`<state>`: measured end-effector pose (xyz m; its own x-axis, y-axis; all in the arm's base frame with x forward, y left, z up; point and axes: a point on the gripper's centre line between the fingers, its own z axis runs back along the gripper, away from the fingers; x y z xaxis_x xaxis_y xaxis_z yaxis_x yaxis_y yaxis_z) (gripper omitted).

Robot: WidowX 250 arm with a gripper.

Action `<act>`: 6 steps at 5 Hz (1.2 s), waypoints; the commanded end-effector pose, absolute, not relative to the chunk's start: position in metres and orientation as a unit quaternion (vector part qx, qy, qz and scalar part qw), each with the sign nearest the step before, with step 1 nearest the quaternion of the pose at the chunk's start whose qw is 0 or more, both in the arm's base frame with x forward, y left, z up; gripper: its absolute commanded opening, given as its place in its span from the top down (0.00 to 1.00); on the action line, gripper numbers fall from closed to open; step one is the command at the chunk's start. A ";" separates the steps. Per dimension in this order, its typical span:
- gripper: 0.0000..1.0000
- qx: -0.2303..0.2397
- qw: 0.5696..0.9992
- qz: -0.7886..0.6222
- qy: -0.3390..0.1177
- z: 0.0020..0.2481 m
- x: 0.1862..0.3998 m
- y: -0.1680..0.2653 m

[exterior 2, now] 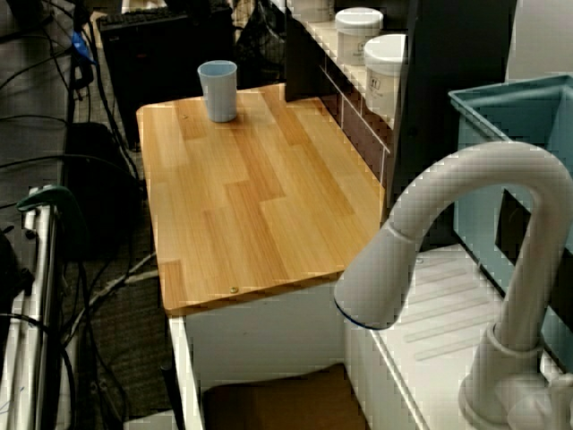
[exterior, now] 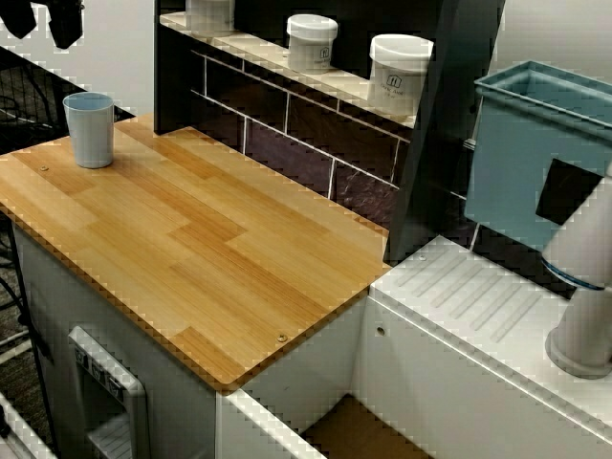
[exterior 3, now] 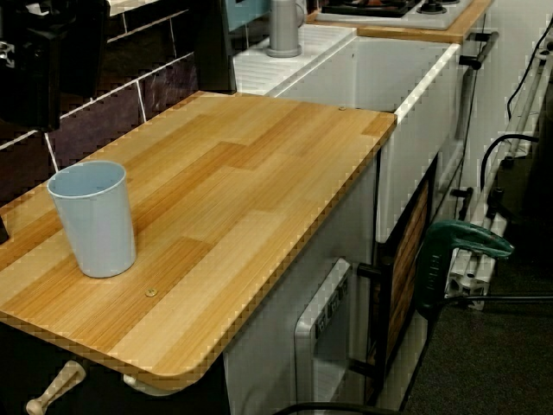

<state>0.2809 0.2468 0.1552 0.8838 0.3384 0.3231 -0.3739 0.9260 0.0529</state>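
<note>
A pale blue cup stands upright and empty at the far left end of the wooden surface, about midway between its front and back edges. The gripper hangs above and a little behind the cup at the top left edge of the view facing the shelf, clear of the cup and touching nothing. Its two black fingers show there as separate dark tips with a gap between them, so they stand apart with nothing held. In the view from the cup end the gripper is only a dark bulk at the upper left, and its fingers cannot be made out. Along the shelf above the tiles sit white lidded jars, well apart from the cup. At the other end of the surface a white ribbed drainboard carries a curved white faucet, which fills the foreground of the view over the faucet, and a blue-green bin stands behind it.
</note>
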 end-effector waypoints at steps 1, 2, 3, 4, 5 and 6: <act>0.00 0.084 0.970 0.164 -0.157 0.147 0.279 0.252; 0.00 0.086 0.972 0.161 -0.151 0.140 0.283 0.255; 0.00 0.086 0.973 0.161 -0.143 0.133 0.286 0.257; 0.00 0.081 0.974 0.161 -0.134 0.129 0.287 0.255; 0.00 0.078 0.976 0.158 -0.131 0.127 0.288 0.252; 0.00 0.076 0.976 0.158 -0.128 0.123 0.287 0.250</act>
